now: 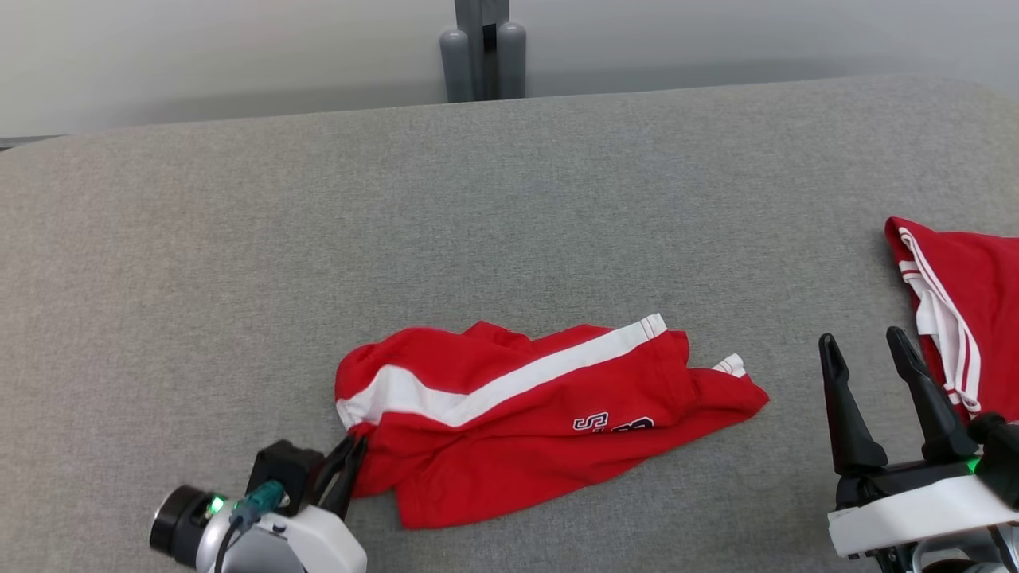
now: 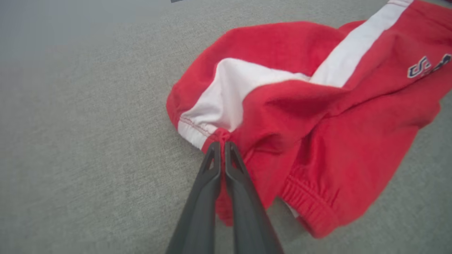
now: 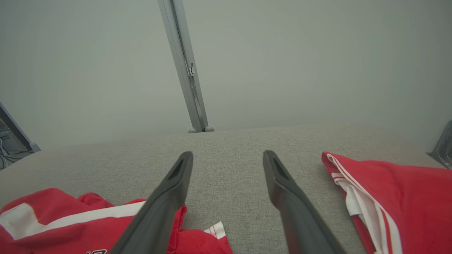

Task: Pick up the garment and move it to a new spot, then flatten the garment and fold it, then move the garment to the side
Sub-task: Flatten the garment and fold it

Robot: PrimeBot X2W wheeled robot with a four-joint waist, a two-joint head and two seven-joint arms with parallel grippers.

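**Red garment (image 1: 517, 430) pinched at its hem, about to be let go**

Grey cloth covers the bench (image 1: 239, 239). Close to its near edge, left of the middle, the left gripper (image 2: 222, 144) is clenched on the garment. Its two dark fingers are pressed together on a gathered hem, right where the white stripe meets the red. A grip on that outer end looks chosen to adjust the cloth briefly on the bench, not to raise it (the first step of the task, and judging by the rumpled heap, not yet done).

The garment itself lies crumpled on the near middle of the bench. Its stripe runs away to the right, and some dark lettering shows on a fold.

Toward the near right corner the right gripper (image 1: 862, 338) hangs above the cloth-covered top with its fingers spread wide, holding nothing. It is probably being kept clear until the flattening needs a second hold.

Just beyond it, a second red garment (image 1: 979, 318) with thin white stripes lies against the right edge, well apart from the first.

Past the far edge a grey post (image 1: 482, 48) stands before a pale wall (image 1: 199, 48).
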